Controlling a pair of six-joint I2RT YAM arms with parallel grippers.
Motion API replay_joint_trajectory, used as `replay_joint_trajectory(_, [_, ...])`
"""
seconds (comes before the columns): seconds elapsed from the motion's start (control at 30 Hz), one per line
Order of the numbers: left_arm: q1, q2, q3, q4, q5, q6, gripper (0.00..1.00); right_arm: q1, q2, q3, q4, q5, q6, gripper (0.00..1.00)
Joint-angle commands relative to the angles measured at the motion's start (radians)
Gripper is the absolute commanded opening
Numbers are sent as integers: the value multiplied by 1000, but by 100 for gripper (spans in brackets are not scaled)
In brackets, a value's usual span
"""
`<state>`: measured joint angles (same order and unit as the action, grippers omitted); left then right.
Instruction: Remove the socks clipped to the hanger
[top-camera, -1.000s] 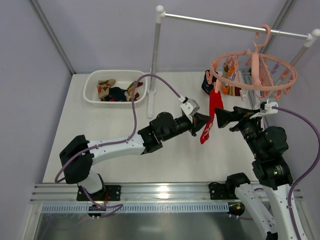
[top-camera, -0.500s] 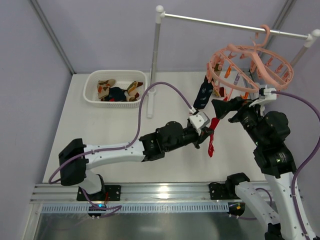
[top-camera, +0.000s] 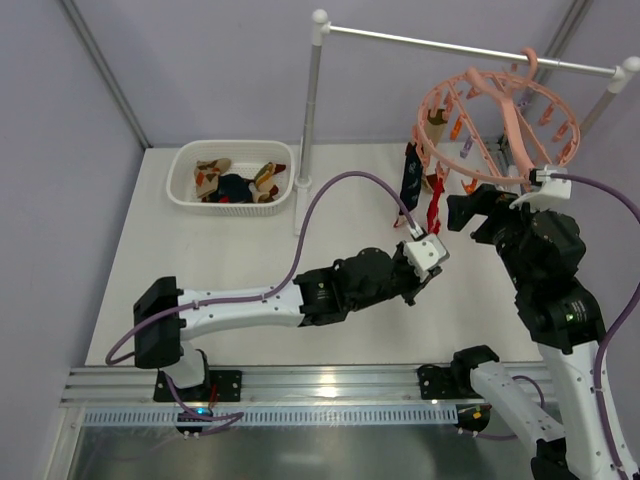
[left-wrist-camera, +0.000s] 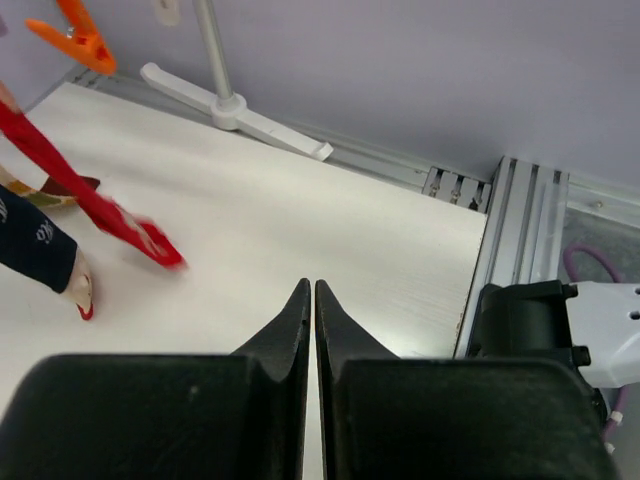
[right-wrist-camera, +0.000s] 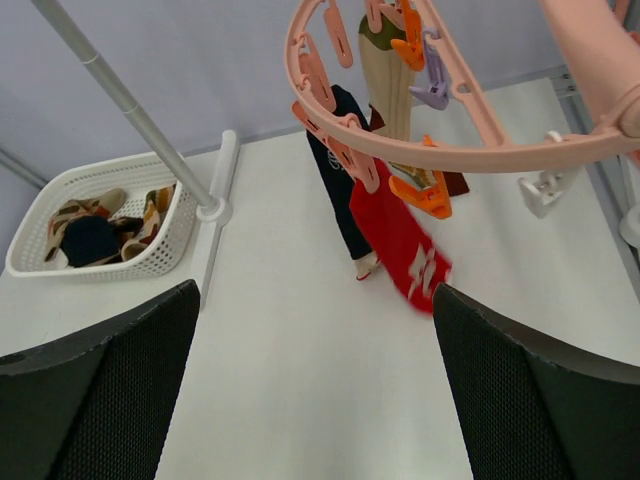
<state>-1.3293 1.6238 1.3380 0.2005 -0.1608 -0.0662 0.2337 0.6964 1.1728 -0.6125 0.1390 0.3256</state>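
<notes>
Red sock (left-wrist-camera: 100, 208) has swung free of the closed left tool (left-wrist-camera: 311, 287).

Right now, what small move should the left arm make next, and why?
Probably open the left gripper and raise it toward the red sock: its fingers are closed on nothing, while that sock hangs clipped to the hanger, off to the upper left in the left wrist view.

Bare tabletop (right-wrist-camera: 300, 380) lies open beneath the hanger (right-wrist-camera: 480, 158); the hanging red sock (right-wrist-camera: 405, 240), navy sock (right-wrist-camera: 335, 190) and rail post (top-camera: 308, 120) obstruct.
</notes>
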Motion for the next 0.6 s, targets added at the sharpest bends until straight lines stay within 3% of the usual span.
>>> replay_joint_trajectory(0.0, [-18,24,50,-52,-31,48,0,6,40,42,-64,88,-45,98])
replay_joint_trajectory(0.13, [-22,27,44,-43,-45,62,0,7,57,28,-52,93,-48,97])
replay_joint_trajectory(0.3, [-15,71,26,22,-200,134,0,9,49,11,-44,85,-45,97])
replay_joint_trajectory(0.43, [67,110,3,103,-175,72,0,9,32,-8,-39,86,-46,98])
replay_joint_trajectory(0.47, [118,119,-2,118,-168,27,4,10,28,-12,-39,91,-46,98])
replay_joint_trajectory(0.5, [142,123,-11,161,-158,-18,30,9,17,-16,-39,93,-49,98])
replay_joint_trajectory(0.57, [195,125,-55,230,-151,-40,66,9,6,-30,-39,96,-54,98])
